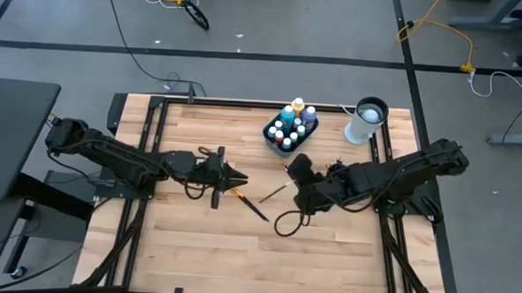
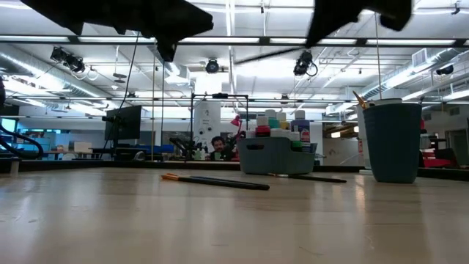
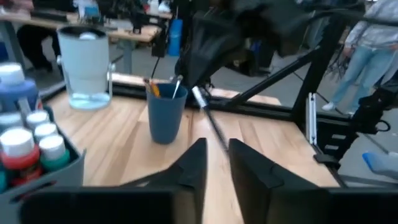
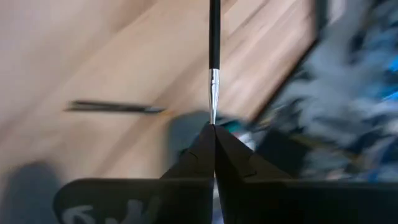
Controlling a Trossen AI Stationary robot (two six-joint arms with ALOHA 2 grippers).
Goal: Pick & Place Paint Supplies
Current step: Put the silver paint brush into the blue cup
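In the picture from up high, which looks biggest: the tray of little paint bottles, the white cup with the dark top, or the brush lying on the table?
1. Tray of paint bottles
2. White cup, slightly smaller
3. Brush, long but very thin

**Four Viewpoints on One Wooden Counter**

The pale wooden counter [image 1: 239, 243] is seen whole from directly overhead in the high view, with grey floor around it. From the low view it is sighted level along its surface, towards the room behind. The dark bin of small paint bottles [image 1: 290, 128] is shared by the high, low [image 2: 276, 154] and left wrist views [image 3: 37, 168]. The left wrist camera looks close over its own claw [image 3: 217, 163] across the counter. The right wrist camera looks closely past its claw [image 4: 214, 140], down at the boards.
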